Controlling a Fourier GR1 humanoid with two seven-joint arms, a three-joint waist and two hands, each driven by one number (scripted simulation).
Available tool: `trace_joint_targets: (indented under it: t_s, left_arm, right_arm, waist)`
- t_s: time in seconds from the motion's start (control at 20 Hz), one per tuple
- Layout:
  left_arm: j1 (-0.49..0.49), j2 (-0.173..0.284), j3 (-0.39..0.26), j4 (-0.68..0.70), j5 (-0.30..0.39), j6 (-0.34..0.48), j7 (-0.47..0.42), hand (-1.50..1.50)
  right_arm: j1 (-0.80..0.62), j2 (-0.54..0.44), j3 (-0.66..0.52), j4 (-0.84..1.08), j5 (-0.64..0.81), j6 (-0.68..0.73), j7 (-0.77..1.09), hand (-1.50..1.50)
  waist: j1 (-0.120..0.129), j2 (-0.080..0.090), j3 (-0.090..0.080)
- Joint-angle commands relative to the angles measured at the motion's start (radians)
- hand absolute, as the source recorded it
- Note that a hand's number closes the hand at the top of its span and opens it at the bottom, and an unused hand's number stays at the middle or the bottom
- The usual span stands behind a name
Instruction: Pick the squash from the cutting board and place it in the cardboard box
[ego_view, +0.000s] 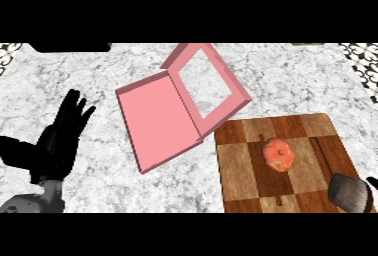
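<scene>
Marbled bench (88, 75) carries a pink box (159, 125) lying open to receive the squash (278, 154), untouched mid-board (244, 175) at right; left hand (63, 135) rests, fingers spread, right hand (347, 192) unreadable.

A white and grey marbled counter (96, 70) carries a flat pink box (159, 122) with its windowed lid open, lying near the middle, and just beside it to the near right a wooden cutting board (244, 175) of dark and light squares.
</scene>
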Motion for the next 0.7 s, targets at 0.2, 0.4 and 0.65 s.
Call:
trace_joint_targets:
  t_s: [0.2, 0.4, 0.65]
  left_arm:
    - [-0.023, 0.023, 0.01, -0.059, -0.009, 0.021, 0.073, 0.0]
    - [-0.081, -0.01, 0.046, 0.086, 0.001, -0.034, 0.0, 0.0]
    - [-0.062, -0.035, 0.02, -0.006, -0.039, -0.005, 0.075, 0.0]
  right_arm:
    - [0.115, -0.279, 0.066, -0.226, -0.028, 0.319, 0.326, -1.5]
    - [0.023, -0.293, 0.066, -0.366, -0.107, 0.347, 0.584, -1.5]
    - [-0.072, -0.226, 0.095, -0.482, -0.131, 0.348, 0.733, -1.5]
  waist:
    - [0.011, -0.001, -0.001]
    - [0.01, 0.007, 0.0]
    - [0.016, 0.004, 0.002]
